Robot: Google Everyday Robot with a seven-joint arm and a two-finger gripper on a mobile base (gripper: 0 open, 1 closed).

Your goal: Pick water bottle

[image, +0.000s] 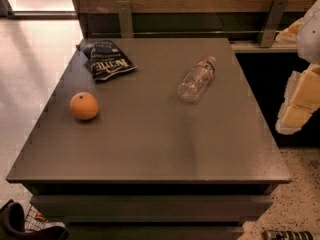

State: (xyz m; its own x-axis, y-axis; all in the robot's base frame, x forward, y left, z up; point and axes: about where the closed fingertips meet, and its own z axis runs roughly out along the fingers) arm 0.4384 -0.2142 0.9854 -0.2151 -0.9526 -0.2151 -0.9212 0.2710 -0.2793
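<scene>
One square grey-topped table (150,149) bears three items: one clear ribbed plastic water bottle (196,80) lying right of table centre, one round orange (84,106) at table left, and one dark snack bag (107,60) lettered "KETTLE" at rear left. One white-and-yellow gripper (300,101) hangs beyond the table's right edge — it is open.

jaws at right edge, cropped (arm (311,29) too)

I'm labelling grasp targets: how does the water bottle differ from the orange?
The water bottle is clear and elongated; the orange is opaque and round. The bottle lies on its side at the back right, cap pointing away; the orange sits at the left. The bottle is nearer the tool, which hangs beyond the right edge of the table. Both rest on the table, untouched.
</scene>
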